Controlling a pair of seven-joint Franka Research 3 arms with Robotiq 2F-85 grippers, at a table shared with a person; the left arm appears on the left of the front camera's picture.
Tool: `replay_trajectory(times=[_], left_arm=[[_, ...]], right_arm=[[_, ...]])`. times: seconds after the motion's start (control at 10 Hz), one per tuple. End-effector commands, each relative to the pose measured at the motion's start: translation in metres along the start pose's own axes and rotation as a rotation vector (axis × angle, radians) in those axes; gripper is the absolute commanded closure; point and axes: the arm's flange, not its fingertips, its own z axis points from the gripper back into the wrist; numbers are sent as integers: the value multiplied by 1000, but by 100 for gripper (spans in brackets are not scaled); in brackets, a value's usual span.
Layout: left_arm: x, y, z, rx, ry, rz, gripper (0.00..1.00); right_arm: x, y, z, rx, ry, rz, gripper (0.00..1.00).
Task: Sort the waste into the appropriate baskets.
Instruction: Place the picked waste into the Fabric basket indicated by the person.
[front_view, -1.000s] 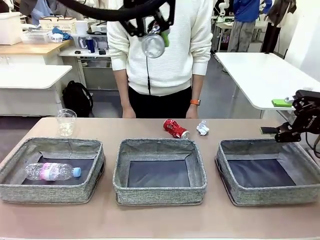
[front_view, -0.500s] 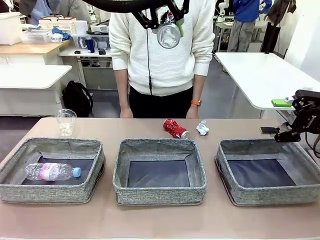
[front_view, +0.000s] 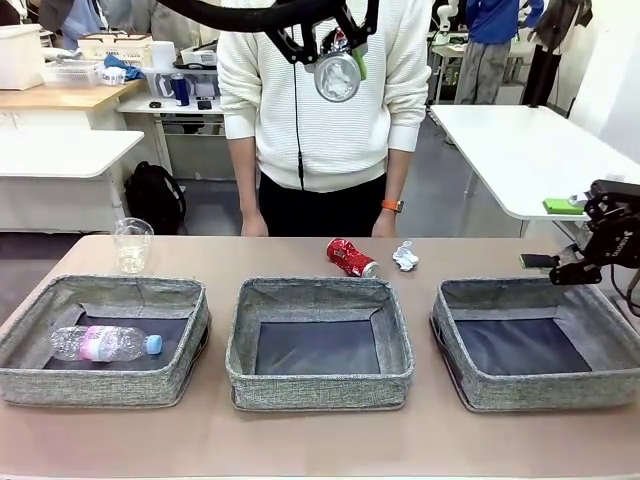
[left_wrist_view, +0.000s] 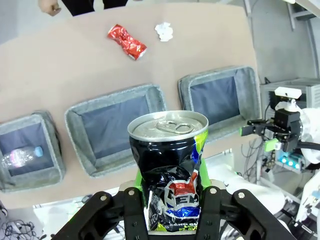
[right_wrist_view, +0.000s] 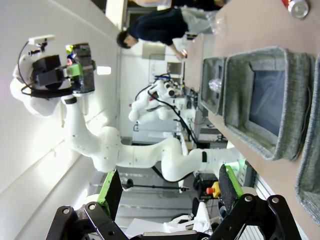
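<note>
Dark printed can (left_wrist_view: 167, 160) hangs high above the table (front_view: 320, 440), clamped across its crumpled middle by the left gripper (left_wrist_view: 172, 187). The jaws are partly closed, with the green pads pressed on either side of the can and its pull-tab end clear of the fingers. That height probably lets it pass over the soft walls without snagging. In the left wrist view the three baskets lie well below it.

Only the left basket (front_view: 105, 385) has anything in it, the clear plastic bottle (front_view: 105, 343), so plastics seem to belong there. The middle basket (front_view: 320, 385) and right basket (front_view: 540, 390) show bare dark bottoms, and one of them is likely meant for metal.

Unsorted waste waits along the far side. The clear plastic cup (front_view: 131, 243) stands upright just behind the left basket. The crushed red can (front_view: 351, 257) and small white paper wad (front_view: 405, 256) lie near each other behind the middle one, in front of the person (front_view: 320, 130).

The right gripper (front_view: 550, 268) hovers at the far right corner of the right basket. Its jaws are spread wide and hold nothing, apparently parked out of the way.
</note>
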Motion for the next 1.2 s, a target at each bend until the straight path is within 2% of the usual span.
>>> replay_trajectory(times=[0.0, 1.1], left_arm=[[-2, 2, 3, 6, -7, 1, 56], [-2, 2, 3, 6, -7, 1, 56]], right_arm=[[0, 5, 0, 12, -3, -17, 0], [0, 5, 0, 12, -3, -17, 0]])
